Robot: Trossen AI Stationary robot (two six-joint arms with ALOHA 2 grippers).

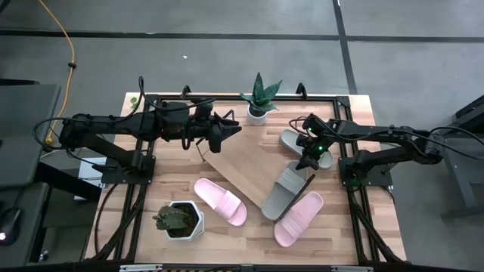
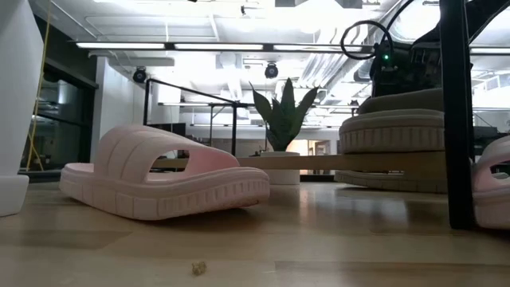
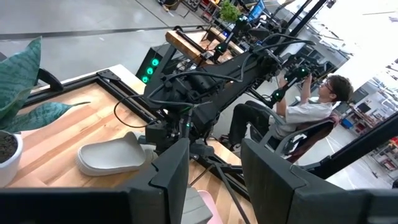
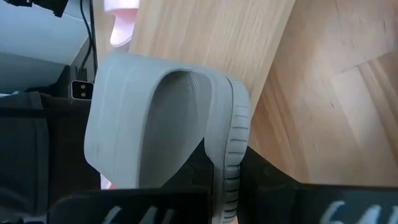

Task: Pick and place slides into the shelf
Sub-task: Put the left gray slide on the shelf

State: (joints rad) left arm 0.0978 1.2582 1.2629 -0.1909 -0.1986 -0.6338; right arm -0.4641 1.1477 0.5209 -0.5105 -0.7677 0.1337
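The light-wood shelf board (image 1: 242, 170) is raised slantwise above the table. My right gripper (image 1: 308, 160) is shut on a light grey slide (image 1: 286, 193) that lies over the board's right end. The second grey slide (image 1: 293, 140) rests sole-down on the table just beyond it, partly hidden by the gripper. One pale pink slide (image 1: 221, 201) lies sole-down near the board's near side, the other (image 1: 299, 217) at the near right. My left gripper (image 1: 231, 130) hangs open and empty above the board's far left end. My right gripper pinches the grey slide's side rim (image 4: 231, 155) at its far end. One finger (image 4: 189, 171) is on the footbed side by the strap opening, the other (image 4: 267, 177) outside the sole. The fingers slant down from the far right. The slide stretches toward the near edge over the board (image 4: 211, 37); whether it touches the board I cannot tell.
A potted plant in a white pot (image 1: 259, 102) stands at the far edge and another (image 1: 179, 219) at the near left. Black frame rails run along the table's sides. A seated person (image 3: 311, 106) is beyond the table's right side.
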